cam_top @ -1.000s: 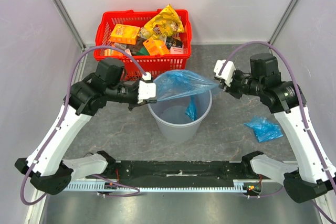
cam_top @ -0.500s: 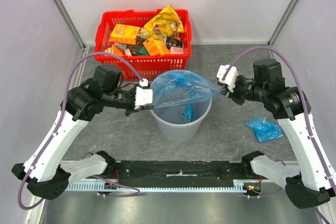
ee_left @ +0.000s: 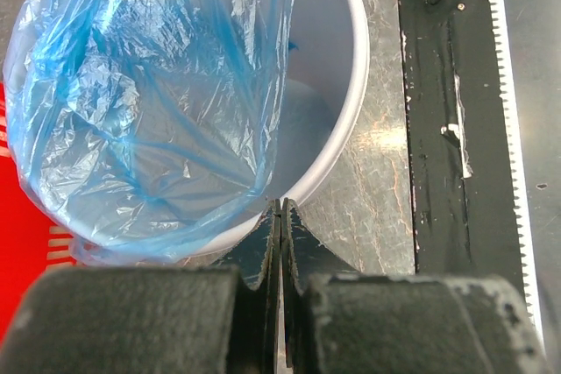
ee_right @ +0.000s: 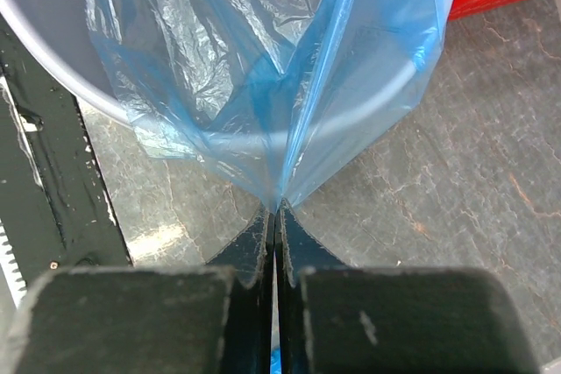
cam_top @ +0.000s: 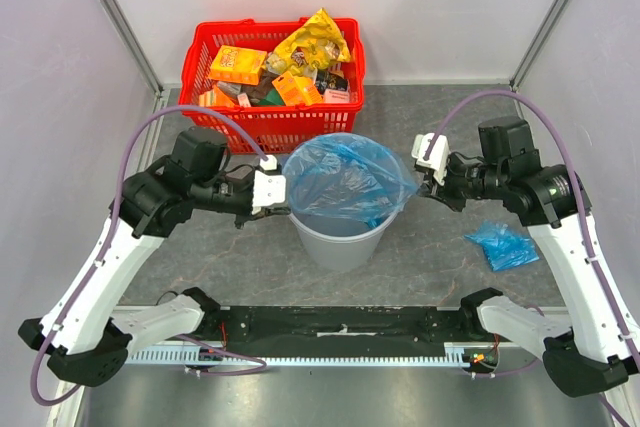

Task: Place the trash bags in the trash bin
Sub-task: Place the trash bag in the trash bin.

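Black-fingered, the left gripper (cam_top: 284, 197) sits at the left rim of the trash bin (cam_top: 340, 242), pinched fully together just beside an edge of the blue trash bag (cam_top: 345, 179). In its wrist view no film shows between the tips, though the sheet comes close to them. A red basket (cam_top: 270, 125) of packets stands just behind the bin, part of its lower front hidden by the bag. The bag is stretched wide across the bin's mouth and draped over the rim, veiling the inside. A darker blue patch shows through low on the right; whether it is a fold or a separate bundle I cannot tell. The right gripper (cam_top: 421, 179), just off the bin's right rim, is likewise clamped tight, with the bag's corner gathered to a point at its tips. Its wrist view cuts the bin down to an arc. Further right, a second blue bag (cam_top: 502, 245) lies crumpled on the grey table (cam_top: 440, 267), well apart from the bin
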